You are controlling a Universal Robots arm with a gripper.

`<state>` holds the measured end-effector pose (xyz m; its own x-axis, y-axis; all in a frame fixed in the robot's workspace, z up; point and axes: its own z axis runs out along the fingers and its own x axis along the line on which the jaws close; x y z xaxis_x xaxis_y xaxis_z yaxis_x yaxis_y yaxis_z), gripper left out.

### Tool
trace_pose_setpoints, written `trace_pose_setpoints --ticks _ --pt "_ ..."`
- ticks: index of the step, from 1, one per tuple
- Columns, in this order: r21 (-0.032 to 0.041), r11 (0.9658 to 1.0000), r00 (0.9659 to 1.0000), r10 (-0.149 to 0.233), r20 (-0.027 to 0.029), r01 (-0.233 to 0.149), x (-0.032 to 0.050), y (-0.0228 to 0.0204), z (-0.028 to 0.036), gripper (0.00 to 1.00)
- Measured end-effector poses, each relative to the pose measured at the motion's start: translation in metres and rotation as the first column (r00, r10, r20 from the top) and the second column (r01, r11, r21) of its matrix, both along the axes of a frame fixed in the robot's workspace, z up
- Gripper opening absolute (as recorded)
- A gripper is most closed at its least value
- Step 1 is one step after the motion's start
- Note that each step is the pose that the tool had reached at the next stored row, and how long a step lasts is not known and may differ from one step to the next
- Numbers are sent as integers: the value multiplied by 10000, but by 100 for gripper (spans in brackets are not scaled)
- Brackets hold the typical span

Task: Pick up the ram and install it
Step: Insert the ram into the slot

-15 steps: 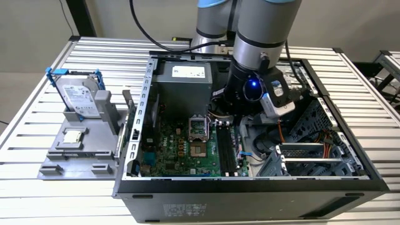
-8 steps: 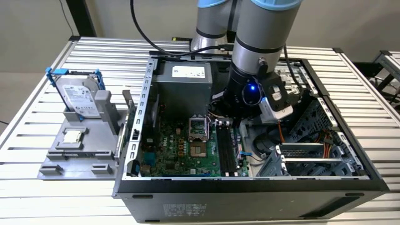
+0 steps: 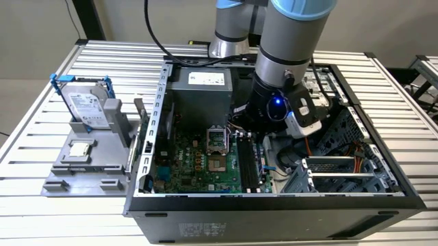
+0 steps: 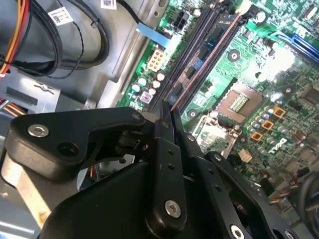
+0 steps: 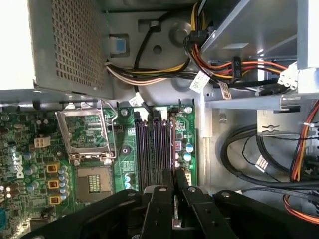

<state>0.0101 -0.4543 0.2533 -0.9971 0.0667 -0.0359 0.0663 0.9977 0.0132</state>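
Note:
The ram is a thin blue-green board with dark chips, standing on edge along the outermost of the motherboard's black slots. In the first wrist view I see the ram edge-on as a narrow reddish line. My gripper is down inside the open computer case, and its black fingers are pinched together on the near end of the ram. In the exterior view the gripper hangs just above the slots on the green motherboard. Whether the ram sits fully in its slot I cannot tell.
Beside the slots are the open CPU socket and bundles of cables. The power supply and a drive cage hem in the case. A silver hard drive in a blue frame stands on a grey fixture at the exterior view's left.

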Motion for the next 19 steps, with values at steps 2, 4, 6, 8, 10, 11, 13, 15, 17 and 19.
trace_pose_setpoints --ticks 2,4,6,8,10,11,13,15,17,19 --pt "-5 10000 10000 -9 -10 9 0 -12 0 0" --pt "-7 10000 10000 -10 -13 10 0 -12 0 0" --pt "-7 10000 10000 -9 -14 9 0 -12 0 0" --pt "-7 10000 10000 67 -13 -67 0 -13 -8 0" --pt "-8 9998 9998 186 -13 -186 0 -17 -24 0" --pt "-9 9997 9997 252 -14 -252 0 -18 -37 0" --pt "-12 9995 9995 330 -15 -330 1 -30 -54 0" --pt "-9 9995 9995 331 -14 -331 1 -47 -71 0" --pt "-9 9995 9995 324 -14 -324 -1 -73 -80 0" --pt "-6 9995 9995 319 -13 -319 -1 -87 -106 0"
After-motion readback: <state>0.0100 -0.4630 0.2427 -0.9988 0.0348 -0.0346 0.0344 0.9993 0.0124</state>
